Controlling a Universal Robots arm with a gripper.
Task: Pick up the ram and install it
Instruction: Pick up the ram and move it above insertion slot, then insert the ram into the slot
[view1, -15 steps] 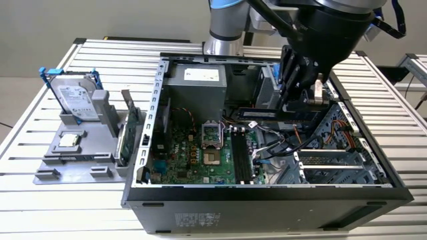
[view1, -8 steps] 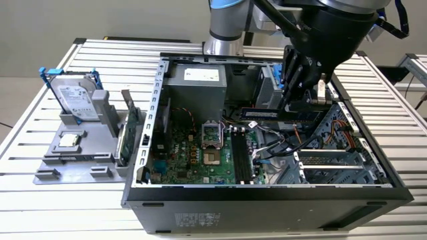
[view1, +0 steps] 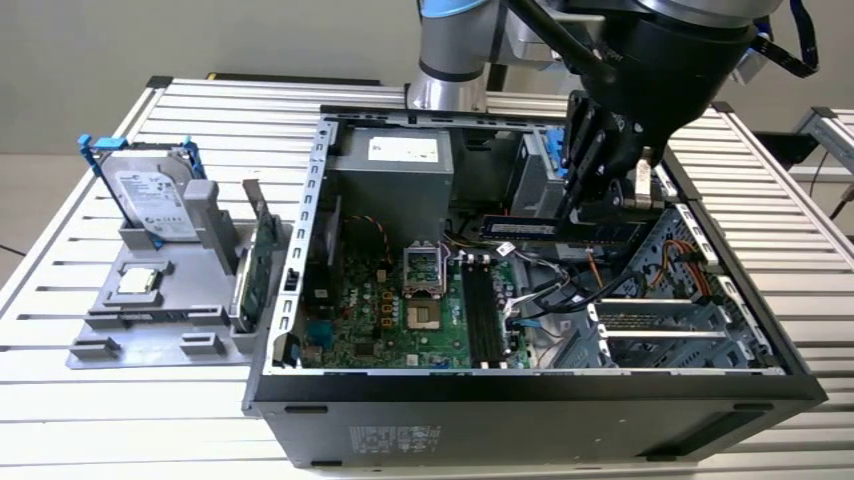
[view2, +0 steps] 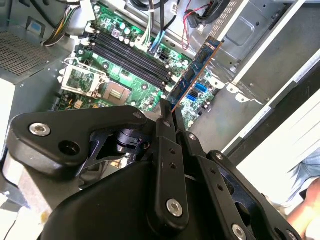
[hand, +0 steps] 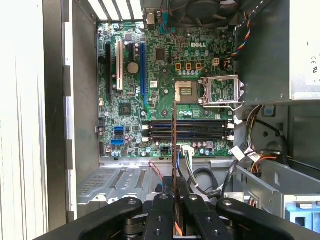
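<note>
Pinched tight in the end effector: the ram, up off to the side of the memory slots, not seated.
Poking straight out from the end effector, long axis looking crosswise to the memory slots rather than lined up, pretty sure, and hanging apart from them. Long, thin, dark stick, row of small chips down the face, coppery edge along one side.
</note>
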